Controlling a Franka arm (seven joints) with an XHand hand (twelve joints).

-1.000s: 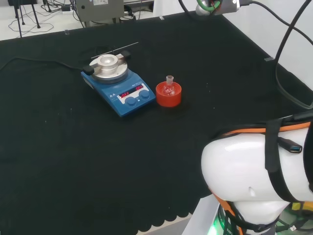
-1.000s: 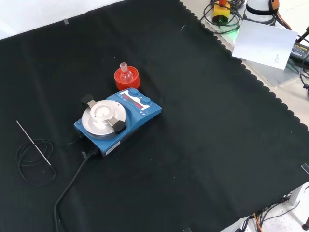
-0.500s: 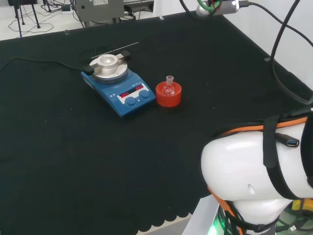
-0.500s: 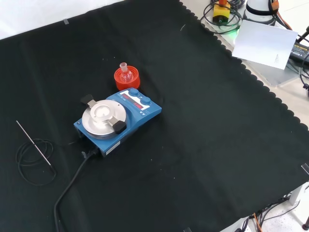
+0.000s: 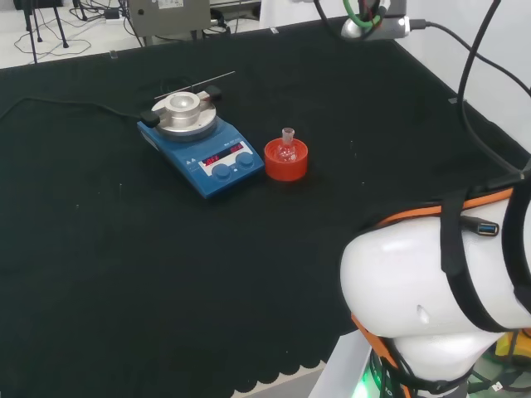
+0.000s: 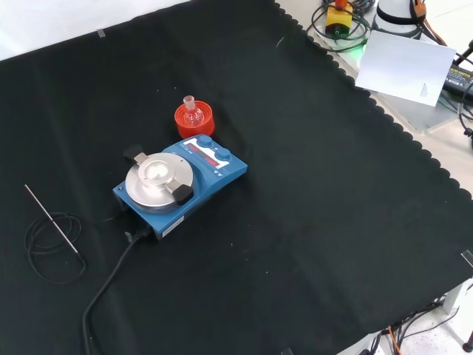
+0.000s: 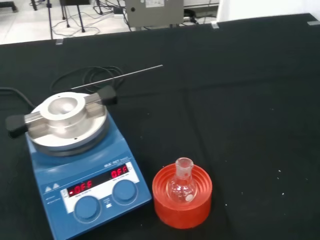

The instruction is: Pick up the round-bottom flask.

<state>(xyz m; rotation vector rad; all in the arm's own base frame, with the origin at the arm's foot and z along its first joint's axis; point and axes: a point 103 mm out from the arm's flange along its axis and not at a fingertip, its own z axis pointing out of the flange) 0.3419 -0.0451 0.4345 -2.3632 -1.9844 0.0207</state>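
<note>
Below the wrist camera, the round-bottom flask (image 7: 181, 187) sits upright in a red ribbed stand (image 7: 182, 214) on the black-cloth tabletop (image 5: 124, 274). Whether the hand is open or closed cannot be told.

Nothing lies over or against the flask's neck, which rises clear of the stand's rim. Just beside the stand is a blue stirrer hotplate (image 7: 55, 192). In the head view the stand is to its right; in the front view the stand (image 6: 194, 122) is behind it. A thin metal rod (image 7: 120, 76) and a loop of black cable (image 6: 52, 248) lie on the cloth beyond the hotplate, well apart from the flask. The arm's white link (image 5: 431, 307), edged in orange, bulks at the lower right of the head view, far from the flask (image 5: 288, 145).

The hotplate is a slanted blue box with two round blue knobs, two lit red displays, and a round, dull metal top plate (image 7: 67, 120) crossed by a bar with black ends. The stand is a squat red cylinder with ridged sides.

The flask is small, of clear glass, with a round bulb nested in the stand and a short, straight, open neck.
</note>
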